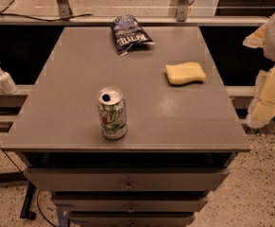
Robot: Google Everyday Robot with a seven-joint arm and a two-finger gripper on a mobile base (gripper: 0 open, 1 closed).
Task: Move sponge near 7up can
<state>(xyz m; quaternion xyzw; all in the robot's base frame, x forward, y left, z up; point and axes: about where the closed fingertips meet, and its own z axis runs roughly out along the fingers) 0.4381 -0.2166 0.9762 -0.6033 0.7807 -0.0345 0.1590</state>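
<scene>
Sponge [185, 73] lay flat on the grey table [184, 126], toward the right side and somewhat toward the back. We saw nothing touching it. The 7up can [112, 112] stood upright near the front edge, left of centre, with its opened top facing up. The two were well apart, with bare tabletop between them, so we judged that the task had not been started in any visible way. The sponge had not been grasped, lifted or brought close to the can.

What was left, as we read it, was the whole job: reach the sponge, take hold of it, carry it forward and to the left, and set it down just beside the can without knocking the can over.

The gripper [268, 86] hung off the right edge of the table, beyond the sponge and clear of the tabletop. Only its cream padded parts showed, cut off by the border of the view. It held nothing that we could see. It was spread wide open.

A dark blue chip bag [129, 33] lay at the back of the table, away from both things. A pump bottle [4, 78] stood on a ledge to the left.
</scene>
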